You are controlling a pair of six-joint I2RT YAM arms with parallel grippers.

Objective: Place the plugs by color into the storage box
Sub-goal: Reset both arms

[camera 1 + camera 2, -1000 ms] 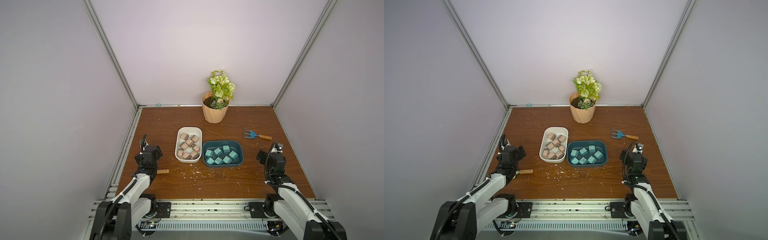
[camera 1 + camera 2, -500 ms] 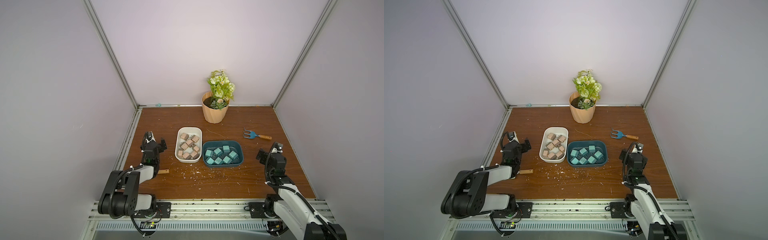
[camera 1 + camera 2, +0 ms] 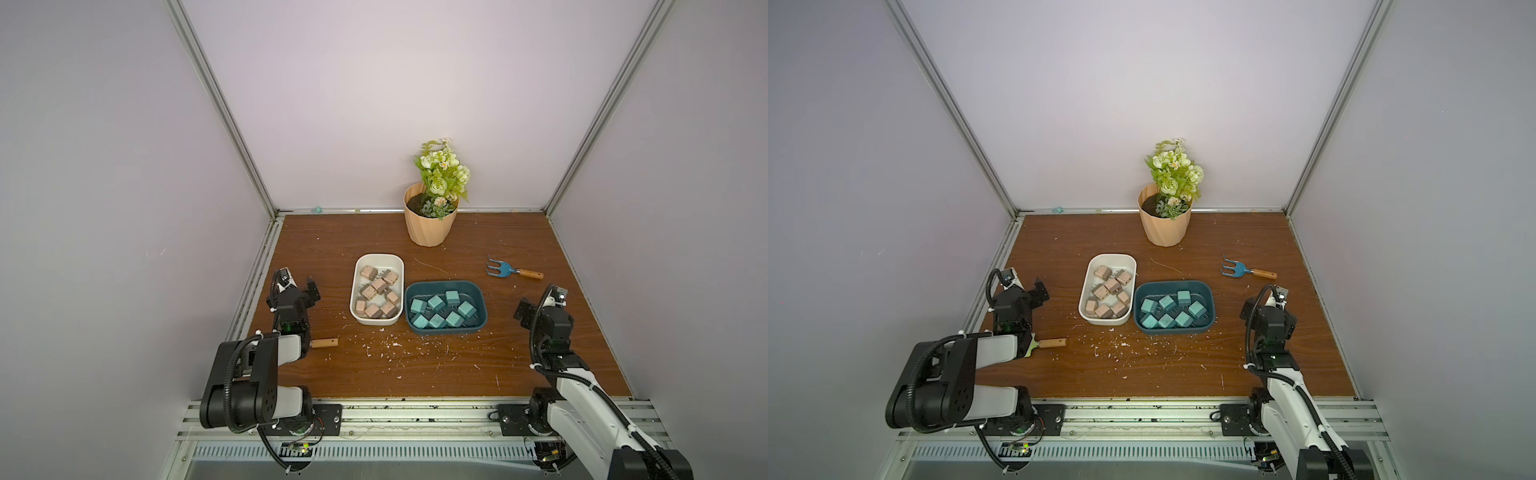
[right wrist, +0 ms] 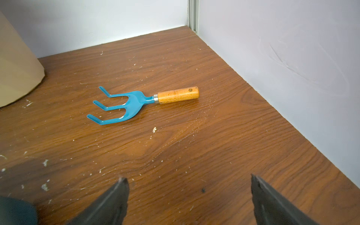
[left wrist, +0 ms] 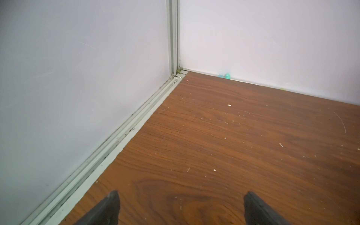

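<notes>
Centre frame, in white oblong plastic tray (image 3: 380,257): small beige-pink cube plugs (image 3: 379,285) w/ thin metal prongs, jumbled. Just right of it, in dark-teal plastic tray (image 3: 446,330): teal cube plugs (image 3: 435,302), same shape. Lower left, left gripper (image 3: 298,281); lower right, right gripper (image 3: 540,299): both w/ fingers spread wide, empty, over brown wood tabletop (image 3: 415,374).

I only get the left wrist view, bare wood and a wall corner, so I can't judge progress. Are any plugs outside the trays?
Observer: None visible; in both top views the beige plugs lie in the white tray, the teal plugs in the teal tray.
Operator: Is the right tool holding anything?
Observer: No, it is open and empty, facing a blue fork.
Operator: Anything by the left arm?
Observer: A wooden handle sticks out from under it.
</notes>
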